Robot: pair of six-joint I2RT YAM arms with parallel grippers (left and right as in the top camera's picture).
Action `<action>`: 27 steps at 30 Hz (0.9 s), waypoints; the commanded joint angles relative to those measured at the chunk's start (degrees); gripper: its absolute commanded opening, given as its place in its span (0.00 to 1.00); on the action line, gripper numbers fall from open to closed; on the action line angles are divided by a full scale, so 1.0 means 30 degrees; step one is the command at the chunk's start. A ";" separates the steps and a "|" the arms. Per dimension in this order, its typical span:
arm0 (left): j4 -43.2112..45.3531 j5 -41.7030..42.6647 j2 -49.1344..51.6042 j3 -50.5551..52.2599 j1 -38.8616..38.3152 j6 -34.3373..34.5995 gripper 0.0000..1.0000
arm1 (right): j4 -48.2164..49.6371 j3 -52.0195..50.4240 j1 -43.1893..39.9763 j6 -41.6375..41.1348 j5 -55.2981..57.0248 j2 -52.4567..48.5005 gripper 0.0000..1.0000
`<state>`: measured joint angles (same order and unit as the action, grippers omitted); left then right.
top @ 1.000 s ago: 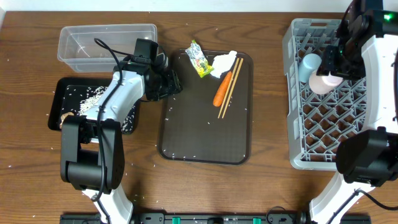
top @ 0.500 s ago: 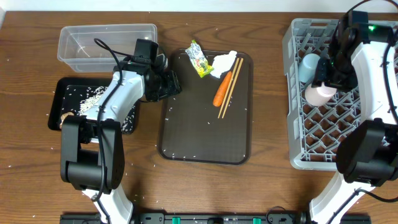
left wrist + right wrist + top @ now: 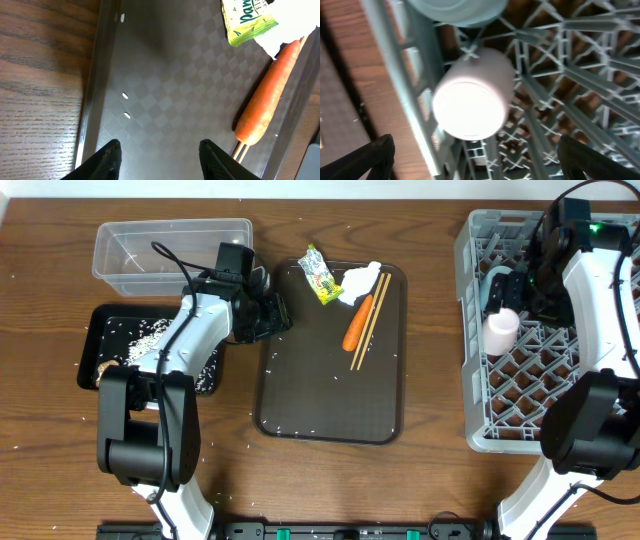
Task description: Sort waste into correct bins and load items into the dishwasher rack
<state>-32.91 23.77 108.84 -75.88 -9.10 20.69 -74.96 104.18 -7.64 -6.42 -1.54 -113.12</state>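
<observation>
Step in hand reads as loading cups: pale pink cup (image 3: 501, 328) sits in the dishwasher rack (image 3: 520, 395) near its left wall, just beside the light blue cup (image 3: 492, 283). Wrist view shows its flat end facing up, so probably mouth-down, can't confirm. Right gripper (image 3: 480, 161) hangs above it, jaws spread wide, nothing between them, so that placement looks done. Left gripper (image 3: 160, 159) hovers over the left part of the dark brown serving tray (image 3: 330, 435), jaws also spread and empty. Left on the serving tray: carrot (image 3: 357, 323), chopsticks (image 3: 371, 318) lying right against it, yellow-green wrapper (image 3: 318, 275) and white tissue (image 3: 362, 280) at the far end. Next move, my guess: left arm takes the carrot, which is nearest its fingers. The chopsticks touch the carrot, so a sloppy pinch could drag them along; the wrapper and tissue overlap near the carrot tip too. Black tray (image 3: 100, 320) already holds rice (image 3: 150, 335) and a brown lump (image 3: 103, 370); clear tub (image 3: 170, 245) looks nearly empty. Stray rice grains on the serving tray and table are likely too small to grasp.
</observation>
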 commanded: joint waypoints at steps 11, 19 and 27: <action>-0.0087 -0.0342 -0.0342 0.0007 -0.0663 -0.0765 0.67 | 0.1807 0.1953 0.2863 0.2484 -0.5661 0.2084 0.99; -0.0080 -0.1501 -0.0342 0.0007 -0.1537 -0.0765 0.76 | 0.3636 0.1945 0.6258 0.2688 -0.5260 0.1858 0.99; 0.1020 -0.1967 -0.0342 0.0007 -0.2557 -0.2076 0.86 | 0.4466 0.1945 0.7497 0.0597 -0.2047 0.1596 0.99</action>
<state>-31.07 19.09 108.84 -75.83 -15.44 17.98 -61.87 109.23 14.94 -1.17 -13.10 -107.68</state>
